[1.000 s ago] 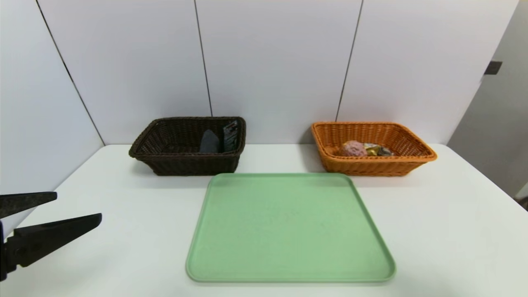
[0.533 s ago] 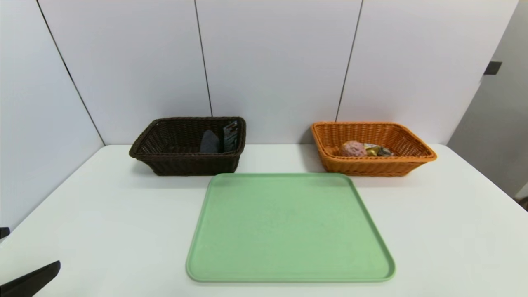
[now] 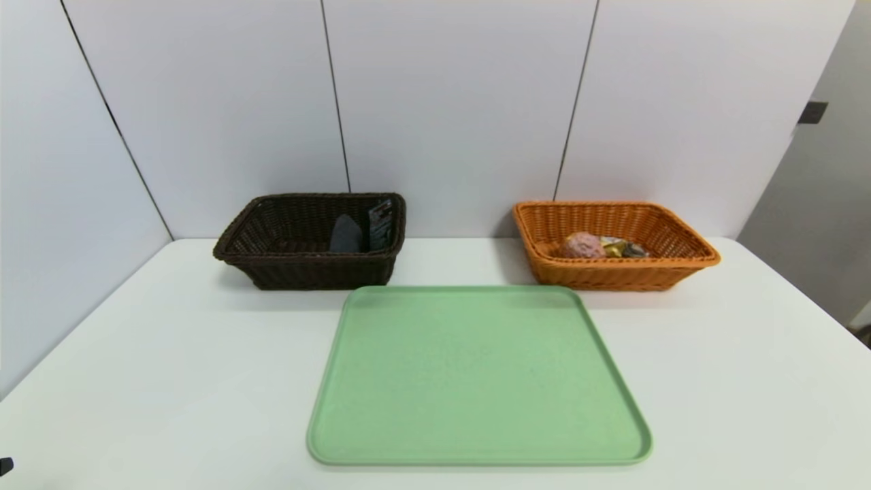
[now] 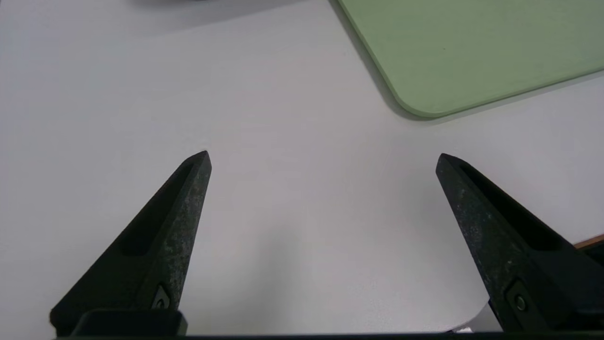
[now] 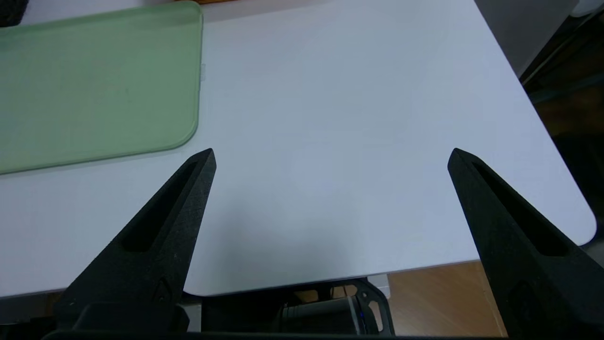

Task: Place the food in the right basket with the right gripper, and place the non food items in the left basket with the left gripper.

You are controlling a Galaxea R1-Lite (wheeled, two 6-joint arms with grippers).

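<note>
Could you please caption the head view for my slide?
Bare green tray before the dark left basket and orange right basket, both holding sorted items.

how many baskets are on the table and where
2. The dark brown basket stands at the back left of the table, the orange basket at the back right; the green tray lies in front, between them.

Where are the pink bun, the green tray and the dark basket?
pink bun (image 3: 582, 245): head view, its crackled top.
green tray (image 3: 476, 374): head view, middle of its flat bottom.
dark basket (image 3: 306, 272): head view, its front wall.
</note>
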